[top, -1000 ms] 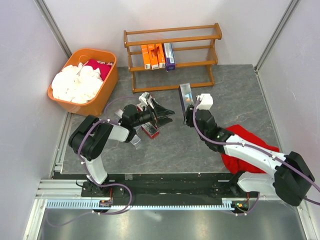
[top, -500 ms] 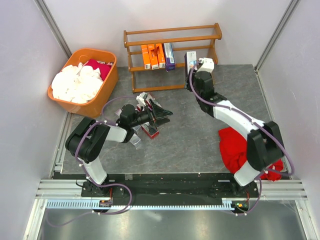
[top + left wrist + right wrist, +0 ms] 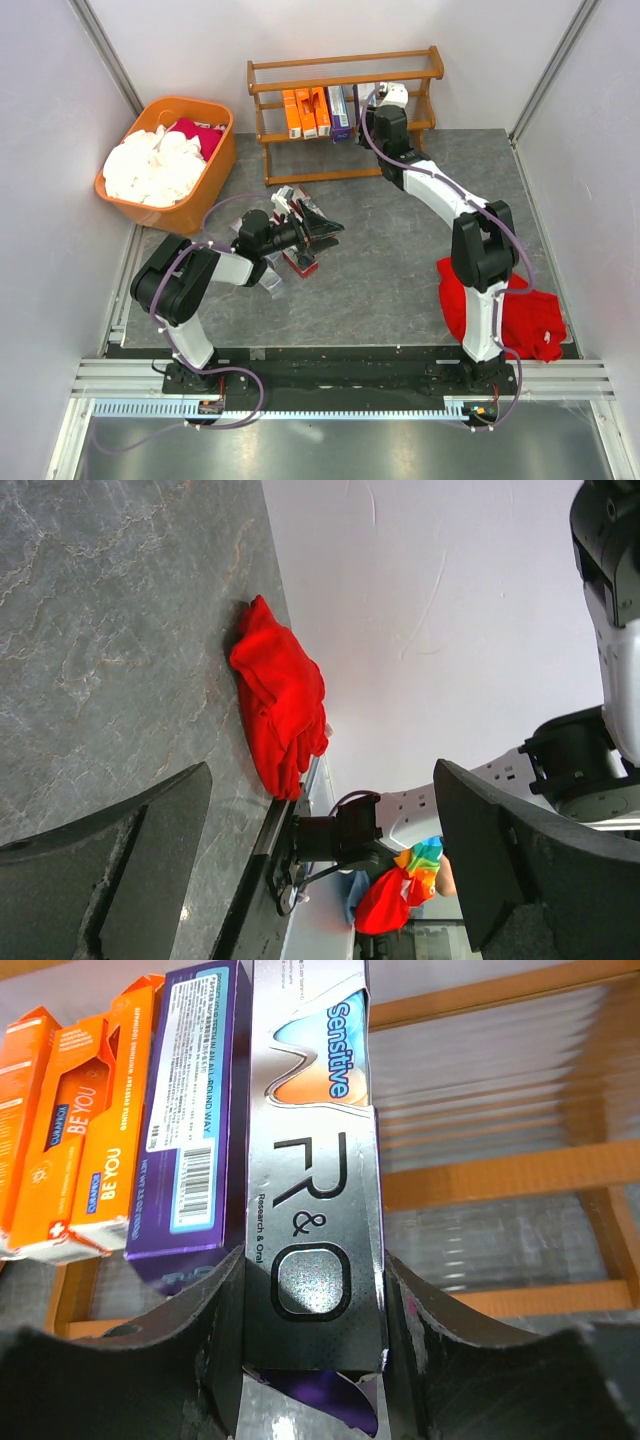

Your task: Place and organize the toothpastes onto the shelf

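Silver toothpaste carton (image 3: 310, 1210) stands gripped in right tool (image 3: 312, 1305), arm outstretched to shelf (image 3: 480, 1175).

An orange tub (image 3: 207, 196) sits at the back left corner, close to the white wall (image 3: 45, 150). It is full of fluffy white cloths (image 3: 148, 168). A pink-red cloth (image 3: 198, 135) lies at its far end. A red cloth (image 3: 528, 322) lies crumpled at the front right of the grey desk (image 3: 370, 285). The left wrist view shows it bunched up right by the desk's edge.
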Controlling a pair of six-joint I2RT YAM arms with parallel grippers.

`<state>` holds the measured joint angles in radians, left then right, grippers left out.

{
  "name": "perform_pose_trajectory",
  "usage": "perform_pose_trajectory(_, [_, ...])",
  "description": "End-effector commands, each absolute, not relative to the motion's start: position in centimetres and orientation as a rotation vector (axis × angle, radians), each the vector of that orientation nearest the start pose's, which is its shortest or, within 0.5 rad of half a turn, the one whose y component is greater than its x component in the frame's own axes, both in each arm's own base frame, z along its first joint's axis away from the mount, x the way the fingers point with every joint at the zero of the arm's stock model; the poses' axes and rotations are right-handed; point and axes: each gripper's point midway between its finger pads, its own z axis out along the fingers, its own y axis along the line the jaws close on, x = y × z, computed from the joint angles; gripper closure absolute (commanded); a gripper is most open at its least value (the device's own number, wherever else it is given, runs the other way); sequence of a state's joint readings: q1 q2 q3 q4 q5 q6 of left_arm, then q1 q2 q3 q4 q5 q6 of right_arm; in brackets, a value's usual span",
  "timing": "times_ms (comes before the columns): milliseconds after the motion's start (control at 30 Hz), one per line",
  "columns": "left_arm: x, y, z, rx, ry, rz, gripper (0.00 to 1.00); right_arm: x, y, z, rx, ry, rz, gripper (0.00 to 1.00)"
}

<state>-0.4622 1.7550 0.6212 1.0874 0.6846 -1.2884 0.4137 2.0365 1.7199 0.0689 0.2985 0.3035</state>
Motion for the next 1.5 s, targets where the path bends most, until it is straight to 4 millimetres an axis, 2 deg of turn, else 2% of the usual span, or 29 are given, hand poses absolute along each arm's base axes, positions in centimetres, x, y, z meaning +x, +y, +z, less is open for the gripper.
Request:
perform_pose_trajectory(0, [30.1, -30.9, 17.2, -0.070, 1.898, -1.800, 0.00, 60.4, 22.1, 25.6, 0.106, 1.727, 0.260, 0.55])
perform_pose_trajectory(167, [30.1, -30.9, 17.2, -0.067, 1.893, -1.801, 0.00, 61.7, 22.4, 24.9, 0.126, 1.688, 0.270, 0.53])
perform_pose_trajectory(200, [30.0, -30.8, 17.1, -0.066, 1.891, -1.801, 0.00, 62.0, 22.5, 25.6, 0.133, 1.672, 0.275, 0.53])
perform_pose_trajectory(267, [30.0, -30.8, 17.1, -0.066, 1.890, -1.805, 0.00, 62.4, 22.8, 25.0, 0.131, 1.680, 0.281, 0.52])
perform_pose_trajectory(300, [29.9, -30.8, 17.0, -0.067, 1.892, -1.806, 0.00, 62.6, 22.8, 25.6, 0.134, 1.669, 0.286, 0.52])
perform_pose_trajectory(500, [29.9, -30.9, 17.0, -0.066, 1.891, -1.810, 0.00, 63.5, 23.4, 25.6, 0.129, 1.663, 0.299, 0.50])
perform_pose_trajectory(600, [29.9, -30.9, 17.0, -0.063, 1.888, -1.811, 0.00, 63.9, 23.3, 25.2, 0.122, 1.666, 0.274, 0.47])
perform_pose_trajectory(667, [29.8, -30.9, 17.0, -0.062, 1.890, -1.812, 0.00, 64.0, 23.1, 24.7, 0.115, 1.676, 0.263, 0.38])
perform_pose_trajectory(700, [29.9, -30.9, 16.8, -0.064, 1.893, -1.811, 0.00, 63.8, 23.3, 24.5, 0.109, 1.684, 0.265, 0.33])
perform_pose_trajectory(733, [29.9, -30.9, 16.8, -0.064, 1.893, -1.811, 0.00, 63.6, 23.2, 24.9, 0.110, 1.677, 0.265, 0.23])
perform_pose_trajectory(767, [29.8, -30.9, 16.8, -0.061, 1.894, -1.813, 0.00, 63.4, 23.1, 24.0, 0.108, 1.692, 0.258, 0.18])
perform_pose_trajectory(800, [29.9, -30.9, 16.8, -0.063, 1.893, -1.814, 0.00, 63.2, 22.9, 24.1, 0.116, 1.691, 0.261, 0.13])
perform_pose_trajectory(833, [29.8, -31.0, 16.8, -0.063, 1.894, -1.816, 0.00, 62.9, 22.6, 25.0, 0.126, 1.669, 0.261, 0.07])
perform_pose_trajectory(867, [29.8, -30.9, 16.7, -0.067, 1.896, -1.814, 0.00, 62.5, 22.4, 24.1, 0.128, 1.687, 0.251, 0.04])
perform_pose_trajectory(900, [29.8, -30.9, 16.8, -0.064, 1.892, -1.815, 0.00, 62.3, 22.1, 24.2, 0.136, 1.685, 0.245, 0.02])
perform_pose_trajectory(933, [29.8, -30.9, 16.8, -0.062, 1.892, -1.816, 0.00, 62.0, 21.6, 25.4, 0.154, 1.658, 0.243, 0.02])
perform_pose_trajectory(967, [29.8, -30.9, 16.7, -0.065, 1.893, -1.815, 0.00, 61.6, 21.2, 24.4, 0.157, 1.675, 0.228, 0.02])
perform_pose_trajectory(1033, [29.8, -30.9, 16.7, -0.061, 1.893, -1.817, 0.00, 61.1, 20.6, 25.6, 0.181, 1.654, 0.234, 0.02])
perform_pose_trajectory(1067, [29.8, -30.9, 16.7, -0.063, 1.895, -1.814, 0.00, 60.6, 20.3, 24.8, 0.182, 1.666, 0.229, 0.02])
perform_pose_trajectory(1100, [29.8, -31.0, 16.7, -0.059, 1.893, -1.815, 0.00, 60.3, 20.1, 24.9, 0.185, 1.665, 0.229, 0.02])
perform_pose_trajectory(1133, [29.9, -31.0, 16.5, -0.063, 1.904, -1.813, 0.00, 59.9, 20.0, 25.8, 0.186, 1.645, 0.237, 0.02])
perform_pose_trajectory(1200, [29.9, -31.1, 16.5, -0.052, 1.905, -1.811, 0.00, 59.2, 19.7, 25.2, 0.186, 1.659, 0.234, 0.02])
perform_pose_trajectory(1233, [30.0, -31.1, 16.3, -0.056, 1.916, -1.806, 0.00, 58.7, 19.5, 26.3, 0.188, 1.635, 0.246, 0.02])
perform_pose_trajectory(1300, [30.1, -31.1, 16.3, -0.039, 1.922, -1.789, 0.00, 57.9, 19.4, 25.8, 0.183, 1.650, 0.252, 0.02])
perform_pose_trajectory(1333, [30.2, -31.1, 16.2, -0.037, 1.929, -1.779, 0.00, 57.5, 19.3, 26.9, 0.186, 1.628, 0.268, 0.02])
perform_pose_trajectory(1367, [30.3, -31.1, 16.2, -0.032, 1.942, -1.753, 0.00, 56.9, 19.4, 26.4, 0.180, 1.641, 0.278, 0.02])
perform_pose_trajectory(1400, [30.4, -31.0, 16.0, -0.030, 1.954, -1.737, 0.00, 56.5, 19.2, 27.4, 0.182, 1.624, 0.288, 0.02])
perform_pose_trajectory(1467, [30.6, -30.8, 15.6, -0.030, 1.993, -1.678, 0.00, 55.9, 19.2, 26.8, 0.175, 1.640, 0.300, 0.02])
